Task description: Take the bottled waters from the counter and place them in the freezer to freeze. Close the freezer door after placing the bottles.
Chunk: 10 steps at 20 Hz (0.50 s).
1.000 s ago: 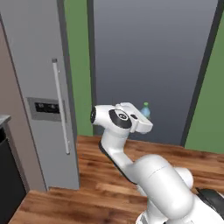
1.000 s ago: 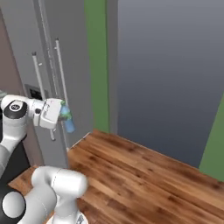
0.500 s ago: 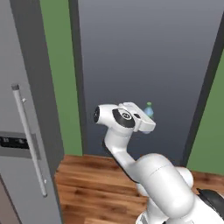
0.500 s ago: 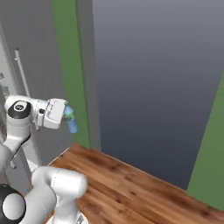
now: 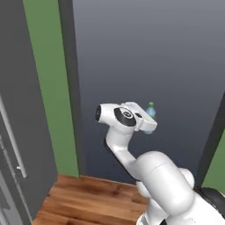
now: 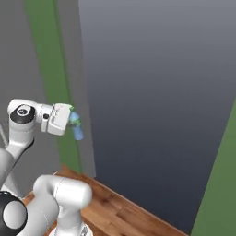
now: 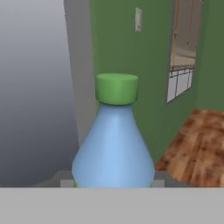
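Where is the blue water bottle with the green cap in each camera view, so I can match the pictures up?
Left base view: bottle just right of center, poking out past the white wrist.
Right base view: bottle left of center, at the pincer end of the arm.
Hand view: bottle at bottom center, cap up.
Shared landmark: green wall strip.
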Available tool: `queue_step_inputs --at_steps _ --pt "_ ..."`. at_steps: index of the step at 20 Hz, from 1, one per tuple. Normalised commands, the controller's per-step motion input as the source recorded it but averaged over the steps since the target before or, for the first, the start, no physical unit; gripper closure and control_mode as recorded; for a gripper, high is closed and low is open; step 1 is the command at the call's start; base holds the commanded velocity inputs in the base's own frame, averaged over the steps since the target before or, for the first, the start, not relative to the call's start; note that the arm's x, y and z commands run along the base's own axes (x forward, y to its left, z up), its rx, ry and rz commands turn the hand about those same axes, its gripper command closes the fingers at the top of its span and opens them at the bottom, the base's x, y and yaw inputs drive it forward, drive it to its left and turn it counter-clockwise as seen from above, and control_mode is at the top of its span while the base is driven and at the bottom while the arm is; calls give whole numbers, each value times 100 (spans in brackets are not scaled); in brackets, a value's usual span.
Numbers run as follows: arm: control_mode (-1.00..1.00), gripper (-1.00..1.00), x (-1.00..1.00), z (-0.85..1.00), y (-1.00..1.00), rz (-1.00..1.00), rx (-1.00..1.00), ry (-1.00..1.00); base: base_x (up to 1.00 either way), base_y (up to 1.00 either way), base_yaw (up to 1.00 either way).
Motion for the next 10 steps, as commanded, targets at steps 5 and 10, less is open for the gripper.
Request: queue_step_inputs --at_steps 5,10 --pt "100 100 0 0 0 0 0 0 46 -47 54" --pt "100 100 0 0 0 0 0 0 40 -22 65"
